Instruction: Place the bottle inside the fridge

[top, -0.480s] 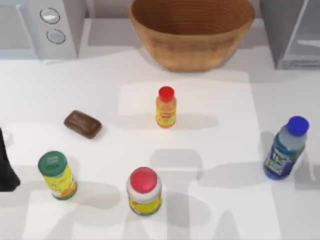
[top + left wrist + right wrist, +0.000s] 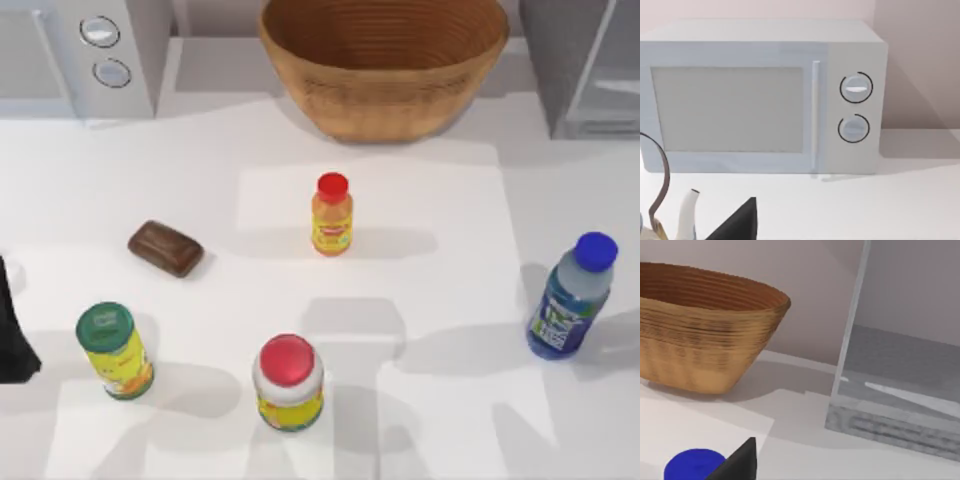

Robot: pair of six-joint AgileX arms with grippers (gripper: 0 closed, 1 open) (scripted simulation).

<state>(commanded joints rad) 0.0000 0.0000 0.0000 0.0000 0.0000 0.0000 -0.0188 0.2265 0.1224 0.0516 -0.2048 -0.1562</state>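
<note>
The bottle (image 2: 572, 297), clear with a blue cap and a blue-green label, stands upright near the table's right edge. Its blue cap (image 2: 692, 466) shows in the right wrist view, with a dark part of my right gripper (image 2: 740, 464) just beside it. The grey fridge (image 2: 585, 65) stands at the back right corner, behind the bottle. In the right wrist view the fridge (image 2: 900, 390) shows a pale door edge and a grey inside. My left arm (image 2: 12, 335) is parked at the table's left edge, and my left gripper (image 2: 737, 222) faces the white appliance.
A wicker basket (image 2: 385, 60) stands at the back middle and a white appliance with two knobs (image 2: 85, 55) at the back left. A small orange bottle (image 2: 331, 215), a brown bar (image 2: 166, 248), a green-lidded can (image 2: 114, 350) and a red-lidded jar (image 2: 289, 382) stand on the table.
The shadows on the table's front right have shifted. The bottle and the other objects stand where they were.
</note>
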